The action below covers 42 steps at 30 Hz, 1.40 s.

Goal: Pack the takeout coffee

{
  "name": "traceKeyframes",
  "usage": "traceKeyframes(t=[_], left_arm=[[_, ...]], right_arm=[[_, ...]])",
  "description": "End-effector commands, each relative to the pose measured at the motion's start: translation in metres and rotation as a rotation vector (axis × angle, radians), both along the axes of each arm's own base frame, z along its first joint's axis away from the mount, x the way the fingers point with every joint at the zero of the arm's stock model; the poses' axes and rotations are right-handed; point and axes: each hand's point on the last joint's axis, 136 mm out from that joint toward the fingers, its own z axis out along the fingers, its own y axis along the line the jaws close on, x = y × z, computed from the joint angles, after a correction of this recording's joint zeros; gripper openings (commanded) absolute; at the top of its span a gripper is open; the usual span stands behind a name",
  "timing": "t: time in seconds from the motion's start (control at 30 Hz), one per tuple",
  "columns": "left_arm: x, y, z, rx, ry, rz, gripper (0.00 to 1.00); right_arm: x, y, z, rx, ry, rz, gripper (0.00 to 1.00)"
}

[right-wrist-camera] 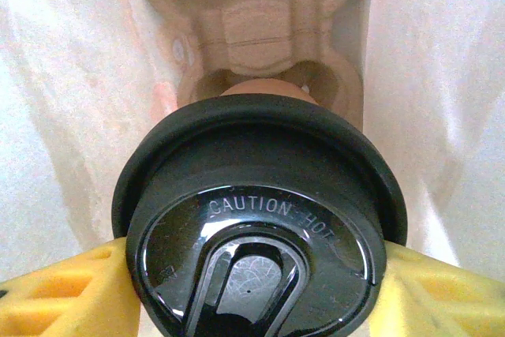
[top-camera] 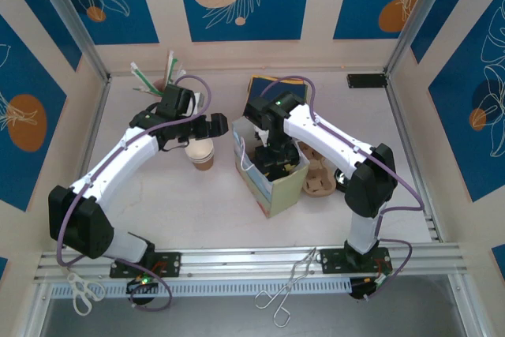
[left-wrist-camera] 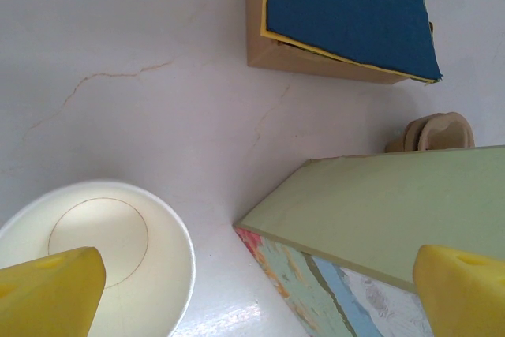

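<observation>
Clamps one black-lidded brown paper cup (right-wrist-camera: 256, 211) in right gripper (right-wrist-camera: 256, 278) inside one green paper bag (top-camera: 278, 189) mid-frame; spreads empty left gripper (left-wrist-camera: 252, 290) wide over a stack of lidless cups (left-wrist-camera: 118, 234).

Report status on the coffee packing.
Left pincer open, by stack of lidless cups. Right pincer shut on lidded coffee, inside bag, over pulp carrier. No obstruction seen.

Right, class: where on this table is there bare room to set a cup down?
Bare table between the open cups and the near rail, left of the paper bag; also the far right corner. Crowded: the centre, around bag, cup carrier and napkin box.
</observation>
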Motion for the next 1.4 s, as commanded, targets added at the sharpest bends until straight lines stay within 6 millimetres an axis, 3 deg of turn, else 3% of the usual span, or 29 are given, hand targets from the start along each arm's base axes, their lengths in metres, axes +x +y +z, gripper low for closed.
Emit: traceKeyframes(t=[0.0,1.37], left_arm=[[0.0059,0.0006,0.0076,-0.016,-0.012,-0.005,1.00],[0.0071,0.0006,0.0073,-0.013,-0.011,-0.006,1.00]], right_arm=[[-0.0088,-0.0043,0.0022,0.001,0.035,-0.015,0.64],[-0.0086,-0.0045,-0.0072,0.007,0.060,-0.023,0.64]])
